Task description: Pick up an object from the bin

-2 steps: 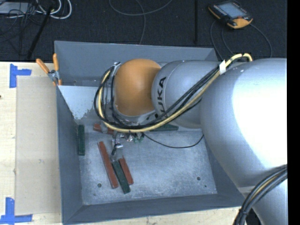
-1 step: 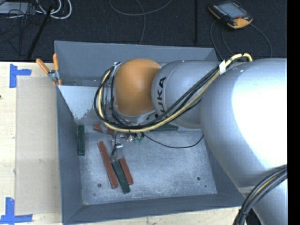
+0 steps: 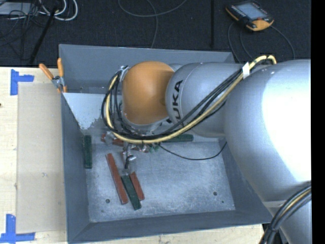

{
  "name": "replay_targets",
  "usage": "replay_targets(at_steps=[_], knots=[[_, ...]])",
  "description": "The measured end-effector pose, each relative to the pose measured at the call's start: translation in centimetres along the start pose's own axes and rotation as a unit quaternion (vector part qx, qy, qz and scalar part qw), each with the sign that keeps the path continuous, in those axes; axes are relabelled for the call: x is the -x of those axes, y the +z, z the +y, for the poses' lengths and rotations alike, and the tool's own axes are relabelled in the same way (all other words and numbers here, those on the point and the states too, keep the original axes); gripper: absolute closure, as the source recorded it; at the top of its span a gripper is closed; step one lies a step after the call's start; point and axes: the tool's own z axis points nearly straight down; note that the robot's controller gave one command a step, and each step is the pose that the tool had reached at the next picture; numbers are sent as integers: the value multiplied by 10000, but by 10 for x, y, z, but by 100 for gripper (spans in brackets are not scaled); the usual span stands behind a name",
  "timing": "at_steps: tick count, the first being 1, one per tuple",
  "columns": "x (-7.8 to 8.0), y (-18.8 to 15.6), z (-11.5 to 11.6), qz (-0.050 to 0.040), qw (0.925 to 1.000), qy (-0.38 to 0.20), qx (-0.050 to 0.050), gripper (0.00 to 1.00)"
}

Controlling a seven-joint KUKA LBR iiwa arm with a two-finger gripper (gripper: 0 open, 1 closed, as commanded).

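Dark flooring strewn with cables lay behind the grey metal bin [image 3: 193, 187], and a black-and-orange handheld unit [image 3: 250, 11] rested on it at the upper right. The silver arm [image 3: 254, 121] came in from the right, its orange wrist cover [image 3: 144, 93] over the upper middle of the bin (with yellow and black cables looped around it). Below the cover the gripper [image 3: 129, 160] pointed down at the floor in the left half of the bin. How far open it stood could not be told, nor whether it had hold of anything. Just below it lay three flat sticks side by side: a long reddish-brown stick [image 3: 117, 179] on the left, a dark green stick [image 3: 131, 191] in the middle and a shorter brown stick [image 3: 137, 187] on the right, their upper ends nearest the gripper. Another green stick [image 3: 87, 151] lay apart, along the left wall, and a green strip [image 3: 177, 138] showed partly under the arm.
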Motion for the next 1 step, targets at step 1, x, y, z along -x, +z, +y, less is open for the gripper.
replay_targets(at_steps=[1], knots=[[-3,-17,-9,-22,9960,-892,3,0]])
